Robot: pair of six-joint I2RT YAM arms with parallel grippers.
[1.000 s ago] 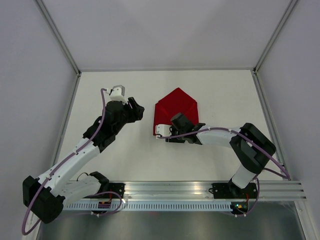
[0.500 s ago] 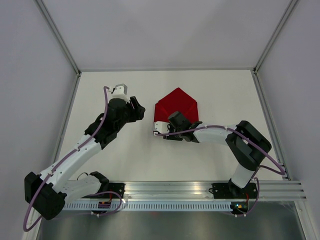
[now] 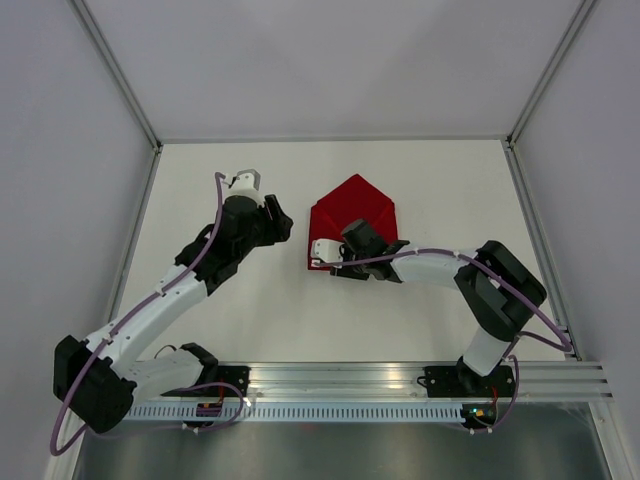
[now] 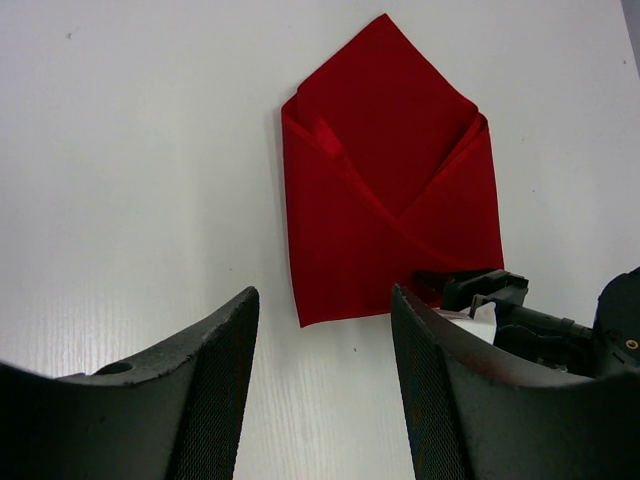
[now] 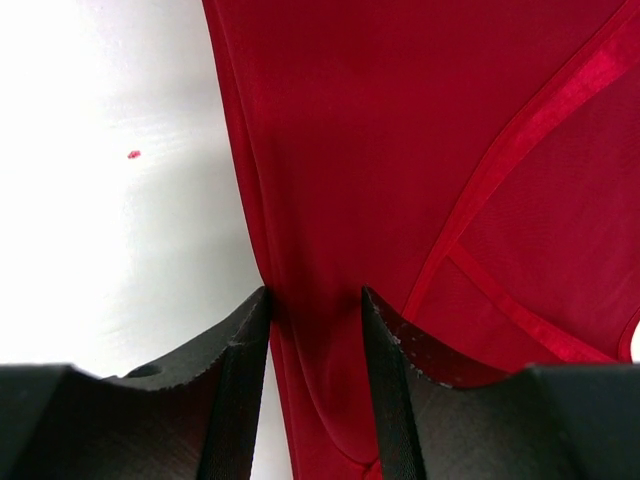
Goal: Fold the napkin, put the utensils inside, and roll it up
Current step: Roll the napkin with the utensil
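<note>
napkin: red napkin (image 3: 355, 205) lies mid-surface, folded like an envelope, pointed tip at the far side, two flaps crossing over the front.
surface: white surface (image 3: 450, 180), smooth-looking; my guess is it gives the cloth little grip.
right end effector: right end effector (image 5: 315, 300) is down on the near-left part of the napkin, jaws parted with a raised ridge of the cloth's edge between them, not pressed together on it.
left end effector: left end effector (image 4: 322, 300) hangs off to the left, jaws spread, nothing between them, clear of the cloth.
utensils: none showing in any view; whether they're tucked under the flaps, can't tell.
risk one: if the right jaws close on only the top layer, a pull peels that flap open and the fold is lost.
risk two: nothing pins the napkin, so a push or drag could slide the whole packet instead of rolling it.
risk three: a roll started from one corner could run crooked and loose.
risk four: if a utensil is inside, tilting the edge could let it slip out.
</note>
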